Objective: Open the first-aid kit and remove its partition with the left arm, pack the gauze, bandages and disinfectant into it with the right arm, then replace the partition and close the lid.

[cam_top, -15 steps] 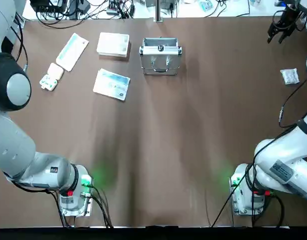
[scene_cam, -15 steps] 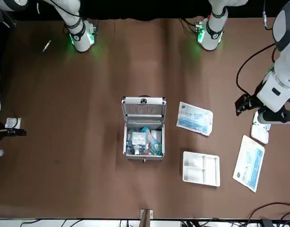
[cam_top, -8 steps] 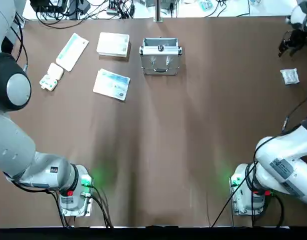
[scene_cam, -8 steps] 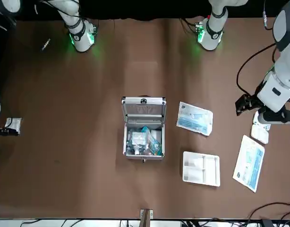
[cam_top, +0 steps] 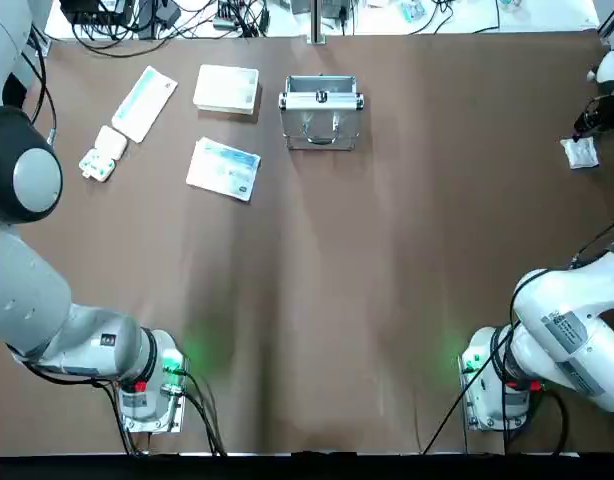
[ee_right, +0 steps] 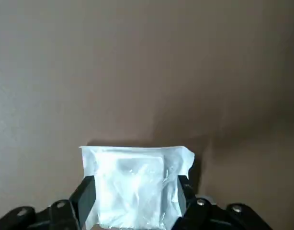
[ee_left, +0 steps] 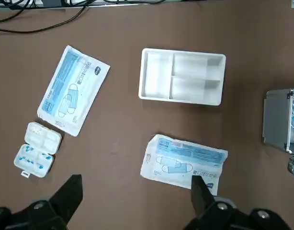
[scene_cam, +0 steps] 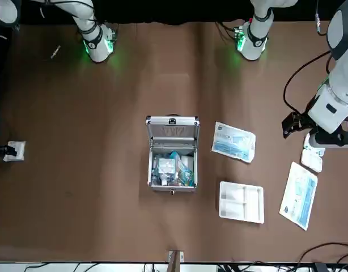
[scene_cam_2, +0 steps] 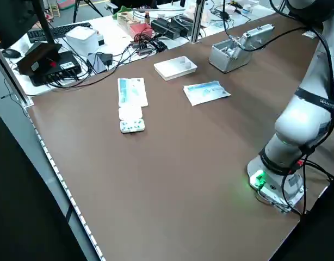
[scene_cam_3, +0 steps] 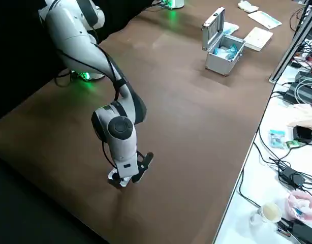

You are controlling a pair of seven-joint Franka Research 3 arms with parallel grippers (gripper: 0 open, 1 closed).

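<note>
1. Right gripper [ee_right: 137, 201] low over the table [cam_top: 387, 250] at about 3 o'clock in the top view, near the table's right edge, fingers [ee_right: 87, 191] spread to either side of a white gauze packet [ee_right: 135, 184] lying flat on the brown top; not yet clamped.
2. Left gripper [ee_left: 132, 201] raised above the table's 10 o'clock region, fingers [ee_left: 70, 191] wide apart, grasping nothing.
3. Beneath that gripper: a small white pill box [cam_top: 102, 155] at 9 o'clock of a blue-white mask pouch [cam_top: 225, 168], with a second, longer pouch [cam_top: 145, 102] just beyond the pill box.
4. Cream-white partition [cam_top: 227, 89] out of the case, flat on the table at 9 o'clock of the first-aid kit [cam_top: 321, 112] and just beside it.
5. First-aid kit at 12 o'clock near the far edge, lid [scene_cam: 172, 129] tilted up and open, blue and white packets [scene_cam: 173, 165] visible inside.
6. Cables and clutter [cam_top: 167, 15] on the white bench past the far edge.
</note>
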